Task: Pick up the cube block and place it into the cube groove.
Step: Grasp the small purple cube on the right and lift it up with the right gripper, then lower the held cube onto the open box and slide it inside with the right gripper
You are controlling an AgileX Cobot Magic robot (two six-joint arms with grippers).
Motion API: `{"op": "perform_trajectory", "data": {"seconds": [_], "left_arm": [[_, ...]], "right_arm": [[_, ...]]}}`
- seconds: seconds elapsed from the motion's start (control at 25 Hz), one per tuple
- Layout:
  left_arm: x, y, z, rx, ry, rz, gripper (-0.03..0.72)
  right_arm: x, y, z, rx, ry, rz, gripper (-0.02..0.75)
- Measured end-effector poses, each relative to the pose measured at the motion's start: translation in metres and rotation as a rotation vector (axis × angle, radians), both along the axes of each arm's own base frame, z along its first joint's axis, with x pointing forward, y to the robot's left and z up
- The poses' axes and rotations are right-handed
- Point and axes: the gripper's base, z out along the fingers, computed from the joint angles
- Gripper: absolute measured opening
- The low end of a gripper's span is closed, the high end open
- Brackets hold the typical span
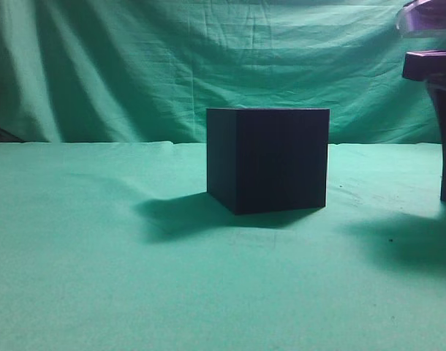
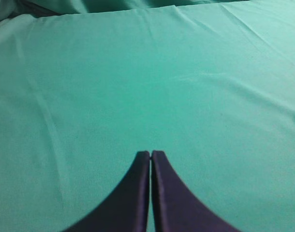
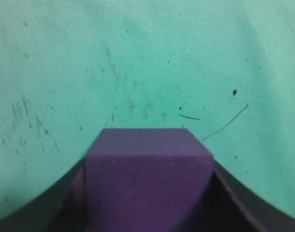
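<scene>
One cube block (image 3: 148, 179) pinched in right jaws, flat face up, left jaws pressed together, big box (image 1: 268, 159) upright.

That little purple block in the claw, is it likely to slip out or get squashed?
The cube block probably stays put: its flat sides sit squarely between the right gripper fingers. Its surface looks matte and grainy, so likely grippy. Edges look sharp and undented, suggesting it's fairly stiff.

A green cloth (image 1: 99, 278) (creased, marked) carries the large dark box (image 1: 270, 157).
</scene>
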Motion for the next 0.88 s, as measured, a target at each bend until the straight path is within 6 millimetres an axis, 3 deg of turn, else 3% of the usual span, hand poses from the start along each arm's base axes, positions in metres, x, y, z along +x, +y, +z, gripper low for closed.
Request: {"op": "perform_trajectory", "data": {"seconds": [0.04, 0.24, 0.4, 0.52, 0.68, 0.88], "left_arm": [[0.0, 0.0, 0.0, 0.0, 0.0, 0.0, 0.0], [0.0, 0.0, 0.0, 0.0, 0.0, 0.0, 0.0], [0.0, 0.0, 0.0, 0.0, 0.0, 0.0, 0.0], [0.0, 0.0, 0.0, 0.0, 0.0, 0.0, 0.0], [0.0, 0.0, 0.0, 0.0, 0.0, 0.0, 0.0], [0.0, 0.0, 0.0, 0.0, 0.0, 0.0, 0.0]], "right_arm": [[0.0, 0.0, 0.0, -0.001, 0.0, -0.001, 0.42], [0.002, 0.0, 0.008, -0.012, 0.025, -0.013, 0.427], [0.013, 0.008, 0.041, -0.021, 0.03, -0.012, 0.427], [0.011, 0.031, 0.081, 0.007, -0.053, 0.052, 0.427], [-0.007, 0.079, 0.131, 0.072, -0.14, 0.193, 0.427], [-0.027, 0.131, 0.149, 0.137, -0.162, 0.341, 0.427]]}}
